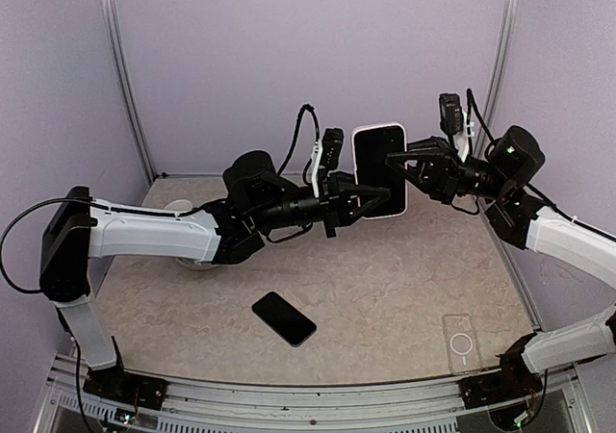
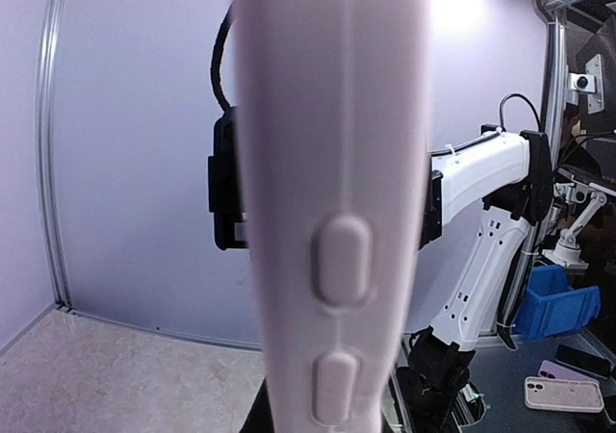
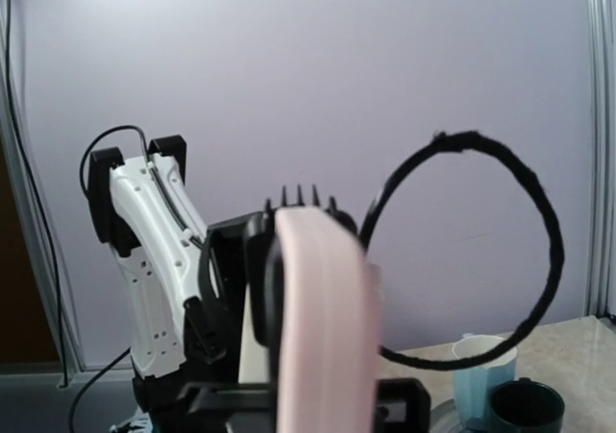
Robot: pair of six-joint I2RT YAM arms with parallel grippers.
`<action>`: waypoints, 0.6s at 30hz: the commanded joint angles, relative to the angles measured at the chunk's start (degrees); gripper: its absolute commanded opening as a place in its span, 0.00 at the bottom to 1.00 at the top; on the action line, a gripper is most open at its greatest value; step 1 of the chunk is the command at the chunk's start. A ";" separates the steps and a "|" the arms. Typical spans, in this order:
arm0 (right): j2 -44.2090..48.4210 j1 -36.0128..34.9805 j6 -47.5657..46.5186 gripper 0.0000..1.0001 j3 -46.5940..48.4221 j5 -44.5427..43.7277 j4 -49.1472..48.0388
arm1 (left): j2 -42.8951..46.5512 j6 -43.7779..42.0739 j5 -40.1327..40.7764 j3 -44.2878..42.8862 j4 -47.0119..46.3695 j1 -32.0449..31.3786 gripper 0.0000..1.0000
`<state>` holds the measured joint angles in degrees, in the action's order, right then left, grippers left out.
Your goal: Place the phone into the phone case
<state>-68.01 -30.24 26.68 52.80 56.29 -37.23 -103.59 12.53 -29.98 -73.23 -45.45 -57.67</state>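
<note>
A pale pink-white phone case (image 1: 378,170) with a dark face is held upright in the air above the table's far middle. My left gripper (image 1: 375,200) is shut on its lower left edge. My right gripper (image 1: 395,162) is shut on its right side. The case's side edge with two moulded buttons fills the left wrist view (image 2: 332,212). Its other edge shows in the right wrist view (image 3: 322,327). A black phone (image 1: 284,318) lies flat on the table, near the front centre, apart from both grippers.
A clear case with a ring mark (image 1: 462,343) lies at the front right. A white cup (image 1: 179,206) stands behind the left arm. A light blue cup (image 3: 478,375) and a dark cup (image 3: 525,409) show in the right wrist view. Purple walls and metal posts enclose the table.
</note>
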 commanded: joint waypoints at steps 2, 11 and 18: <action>2.26 -0.35 -4.77 0.32 1.83 -0.76 4.11 | 0.30 -0.83 -1.26 -1.56 2.56 -0.62 0.00; -1.51 -0.35 -11.46 0.59 8.77 0.04 18.13 | 0.55 -5.07 -2.23 -1.99 8.45 -0.75 0.00; -2.05 -0.26 -13.57 0.51 8.15 -1.12 22.84 | 0.52 -4.94 -2.91 -2.09 7.95 -0.78 0.00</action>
<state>-69.84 -30.24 15.18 60.80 55.86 -18.96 -103.68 8.56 -31.57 -73.45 -34.22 -58.02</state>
